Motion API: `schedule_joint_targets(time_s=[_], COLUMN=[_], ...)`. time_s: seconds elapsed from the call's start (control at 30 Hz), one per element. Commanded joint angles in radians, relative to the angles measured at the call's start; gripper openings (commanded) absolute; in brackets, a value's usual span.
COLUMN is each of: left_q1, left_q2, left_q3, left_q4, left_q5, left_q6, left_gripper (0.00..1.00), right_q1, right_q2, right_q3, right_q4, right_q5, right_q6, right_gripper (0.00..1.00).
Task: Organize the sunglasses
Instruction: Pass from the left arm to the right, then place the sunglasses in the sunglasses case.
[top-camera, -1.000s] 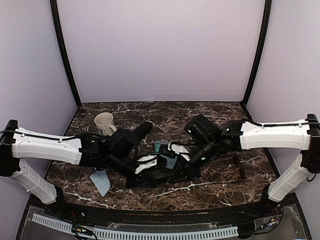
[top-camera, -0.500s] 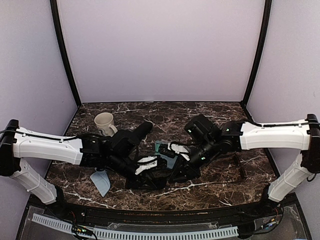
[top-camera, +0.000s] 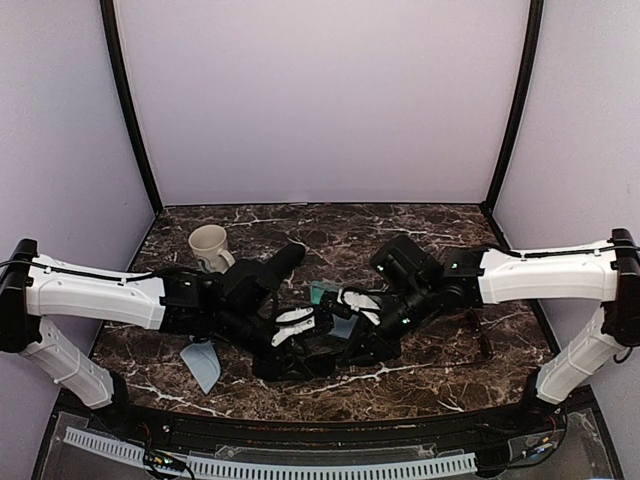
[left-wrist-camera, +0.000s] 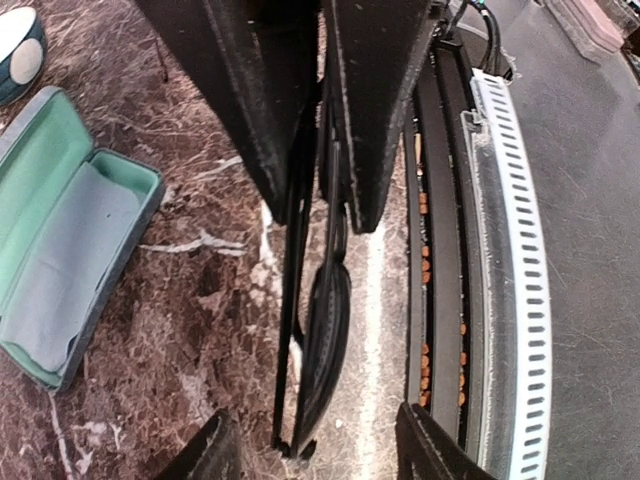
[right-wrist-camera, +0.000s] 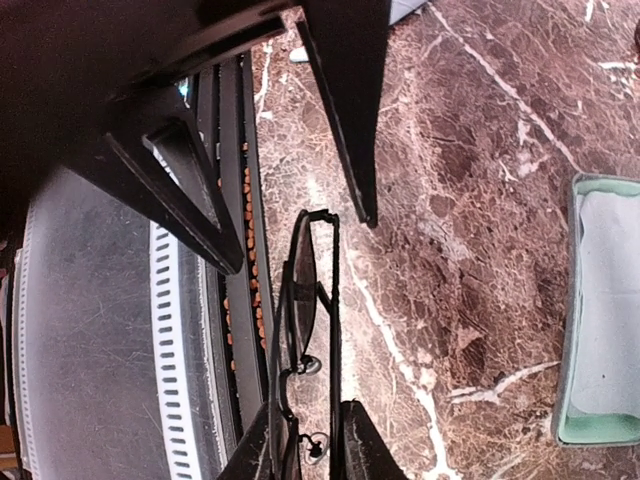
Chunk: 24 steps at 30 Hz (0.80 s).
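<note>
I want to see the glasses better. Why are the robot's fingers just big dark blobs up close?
Left wrist view: fingers sit nearest the lens, unlit and soft; sunglasses sharper. Right wrist view: same dark fingers, sunglasses clear. Top view: everything small, dark on dark marble table.
</note>
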Motion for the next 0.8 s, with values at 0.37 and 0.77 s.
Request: schedule_joint_targets(time_s=[0.37,0.77], left_q1=[0.085,0.095], left_q2=[-0.283,-0.263], left_q3=[-0.163,-0.146], left_q4=[0.157,0.183], left_q5=[-0.336,-0.375], left_q6=[-0.169,-0.190], left_gripper=[0.67,0.67], right_q1=[-0.143,-0.163], right_q2=[0.016,0.066], right_q3=[-0.081,-0.189], right_q4=[0.254,0.596], right_q5=[0.053,0.089], right_q6=[0.205,0.396], right_gripper=[0.18,0.18])
